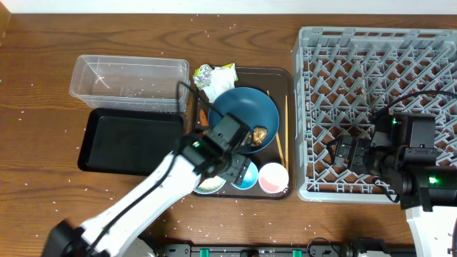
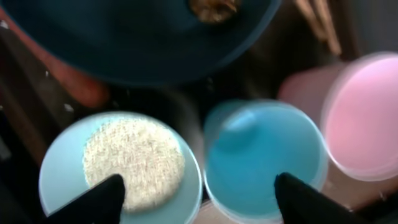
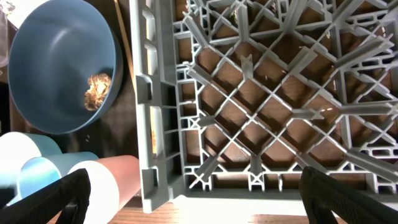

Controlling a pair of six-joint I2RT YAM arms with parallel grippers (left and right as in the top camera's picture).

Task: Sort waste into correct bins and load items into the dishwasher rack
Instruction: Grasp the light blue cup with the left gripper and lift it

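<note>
My left gripper [image 1: 232, 168] [image 2: 199, 199] is open and hangs just above the white bowl [image 1: 209, 184] [image 2: 62, 180] of white rice [image 2: 134, 160] and the light-blue cup [image 1: 248, 175] [image 2: 264, 158], one finger over each. The pink cup [image 1: 273, 177] [image 2: 364, 112] stands to their right. The dark blue bowl [image 1: 243, 111] [image 3: 56, 62] holds a brown food scrap [image 1: 258, 133] [image 3: 98, 90]. The foil ball [image 1: 204, 73], green-yellow wrapper [image 1: 227, 71], napkin [image 1: 216, 90] and carrot [image 1: 203, 116] lie by the blue bowl's far left. My right gripper [image 1: 350, 153] [image 3: 196, 208] is open and empty over the grey rack's [image 1: 378, 64] [image 3: 261, 93] front left.
The clear tub [image 1: 128, 84] and black tray [image 1: 132, 141] sit to the left of the brown serving tray [image 1: 282, 75]. Chopsticks [image 1: 280, 143] lie along that tray's right side. Rice grains are scattered over the serving tray.
</note>
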